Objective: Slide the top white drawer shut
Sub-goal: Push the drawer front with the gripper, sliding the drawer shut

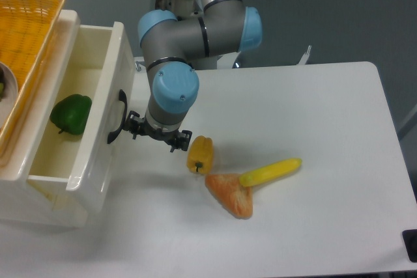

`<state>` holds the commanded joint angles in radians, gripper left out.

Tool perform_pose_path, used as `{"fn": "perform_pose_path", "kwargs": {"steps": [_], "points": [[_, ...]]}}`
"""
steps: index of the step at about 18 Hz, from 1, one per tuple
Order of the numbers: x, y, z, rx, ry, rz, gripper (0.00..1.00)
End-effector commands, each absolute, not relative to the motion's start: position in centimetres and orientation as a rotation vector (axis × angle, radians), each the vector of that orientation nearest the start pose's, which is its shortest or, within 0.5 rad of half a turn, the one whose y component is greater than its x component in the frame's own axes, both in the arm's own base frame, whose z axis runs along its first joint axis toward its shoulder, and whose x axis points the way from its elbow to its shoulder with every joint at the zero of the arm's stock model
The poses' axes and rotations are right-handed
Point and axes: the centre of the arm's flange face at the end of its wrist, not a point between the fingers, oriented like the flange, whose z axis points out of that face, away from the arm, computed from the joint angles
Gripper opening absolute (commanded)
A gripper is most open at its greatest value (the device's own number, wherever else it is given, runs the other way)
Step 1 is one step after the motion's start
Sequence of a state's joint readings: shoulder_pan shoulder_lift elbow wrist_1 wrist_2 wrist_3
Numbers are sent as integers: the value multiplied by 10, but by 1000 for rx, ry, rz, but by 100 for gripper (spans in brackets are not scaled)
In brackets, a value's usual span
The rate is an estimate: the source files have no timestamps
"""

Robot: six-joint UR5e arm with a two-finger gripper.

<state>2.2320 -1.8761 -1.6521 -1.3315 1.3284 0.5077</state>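
Note:
The top white drawer (98,154) stands part-way out of the white cabinet at the left, with a green bell pepper (70,112) lying inside it. Its front panel carries a black curved handle (117,116). My gripper (158,133) points down just right of that front panel, its left side against or very close to the handle. The fingertips show below the wrist, and the jaws stand wide open. Nothing shows between them.
A yellow woven basket (26,24) sits on top of the cabinet at the far left. On the table right of the gripper lie a yellow pepper (200,153), an orange wedge (229,194) and a long yellow piece (270,171).

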Motion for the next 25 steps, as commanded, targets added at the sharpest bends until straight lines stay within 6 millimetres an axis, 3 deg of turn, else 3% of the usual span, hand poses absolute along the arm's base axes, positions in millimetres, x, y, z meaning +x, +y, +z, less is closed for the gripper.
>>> {"fn": "perform_pose_path", "kwargs": {"steps": [11,25], "points": [[-199,563,320,-3088,-172,-411,100],[-180,570,318,-3097,-125,-411,100]]}}
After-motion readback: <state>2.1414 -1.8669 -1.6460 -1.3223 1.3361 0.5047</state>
